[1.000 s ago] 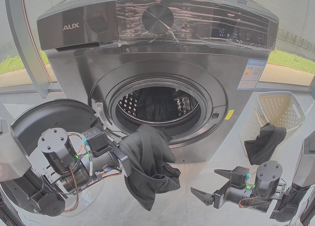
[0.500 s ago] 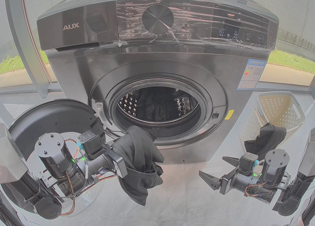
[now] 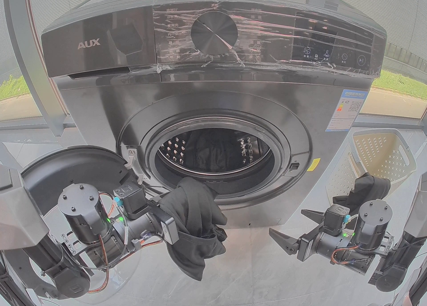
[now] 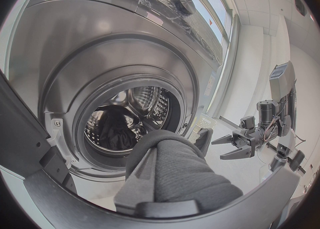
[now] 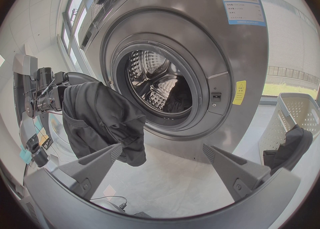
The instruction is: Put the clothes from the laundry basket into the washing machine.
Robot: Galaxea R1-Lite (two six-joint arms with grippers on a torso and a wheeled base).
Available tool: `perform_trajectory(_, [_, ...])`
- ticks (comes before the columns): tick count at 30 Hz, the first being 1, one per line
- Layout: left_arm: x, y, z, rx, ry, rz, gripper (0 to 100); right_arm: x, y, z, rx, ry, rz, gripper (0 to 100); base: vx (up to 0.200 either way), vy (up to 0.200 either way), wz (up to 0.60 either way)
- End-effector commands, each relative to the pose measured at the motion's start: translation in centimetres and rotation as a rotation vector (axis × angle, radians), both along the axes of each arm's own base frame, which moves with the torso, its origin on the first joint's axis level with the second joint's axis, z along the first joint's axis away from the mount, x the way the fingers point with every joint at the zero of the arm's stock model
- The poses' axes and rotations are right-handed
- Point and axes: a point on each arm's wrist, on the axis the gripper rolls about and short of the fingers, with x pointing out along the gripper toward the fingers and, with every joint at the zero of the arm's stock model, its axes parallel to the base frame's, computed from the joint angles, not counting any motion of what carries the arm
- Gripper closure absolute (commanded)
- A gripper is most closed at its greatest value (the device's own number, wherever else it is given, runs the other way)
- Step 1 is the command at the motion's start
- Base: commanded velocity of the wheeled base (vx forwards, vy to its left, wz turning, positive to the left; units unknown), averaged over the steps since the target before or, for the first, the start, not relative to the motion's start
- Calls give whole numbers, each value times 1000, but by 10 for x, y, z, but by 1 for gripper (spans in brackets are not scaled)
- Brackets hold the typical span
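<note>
Limp black garment hanging at the washing machine's open drum.
Left gripper clenches its creased, drooping folds; right gripper spread wide apart.

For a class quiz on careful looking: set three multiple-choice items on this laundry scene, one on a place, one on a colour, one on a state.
1. The basket stands:
A) left of the washer
B) right of the washer
C) on top of it

2. The held garment is:
A) white
B) red
C) black

3. The washer's door is:
A) shut
B) open
C) taken off

Key:
1 B, it stands on the floor by the washer's right side.
2 C, the cloth is black all over.
3 B, the door is swung aside on its hinge, baring the drum.
</note>
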Motion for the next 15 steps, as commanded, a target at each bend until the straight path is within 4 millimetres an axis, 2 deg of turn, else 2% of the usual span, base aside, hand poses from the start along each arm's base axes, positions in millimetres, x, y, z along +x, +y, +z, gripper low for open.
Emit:
perform_trajectory(1, [0,-1,-2,5,7,-4,100,-1,1,0,-1,1,5,0,0,0,0])
perform_trajectory(15, [-16,-14,-1,7,3,-69,100,-6,5,0,-1,1,33,0,0,0,0])
